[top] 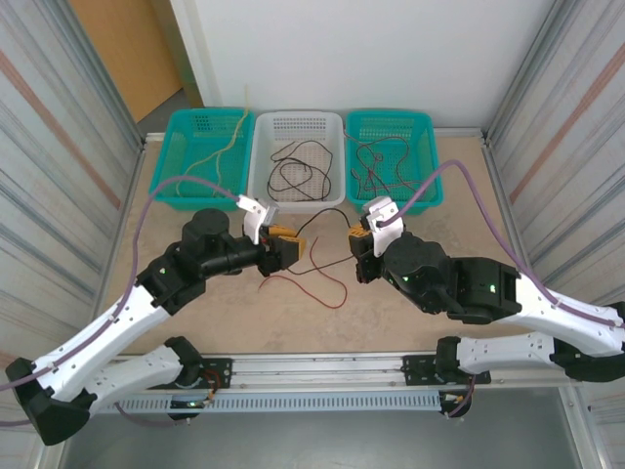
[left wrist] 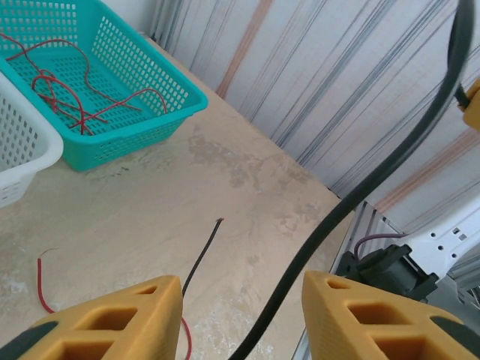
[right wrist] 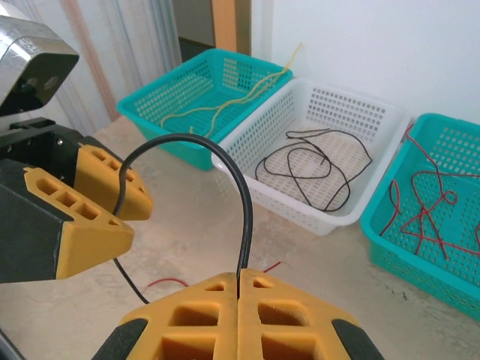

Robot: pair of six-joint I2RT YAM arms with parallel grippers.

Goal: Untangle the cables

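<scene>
black cable (right wrist: 244,202) arches from right gripper (right wrist: 238,289) into left gripper (right wrist: 139,217).

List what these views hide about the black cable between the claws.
Right wrist view: end of the black cable, buried inside the shut right claw.
Left wrist view: its lower run, cut off by the bottom edge inside the left claw.
Top view: its contact with the left claw, too small.

Black cable (left wrist: 341,204) runs off bottom edge between left pincer (left wrist: 241,279) fingers; contact with fingers untellable.
</scene>
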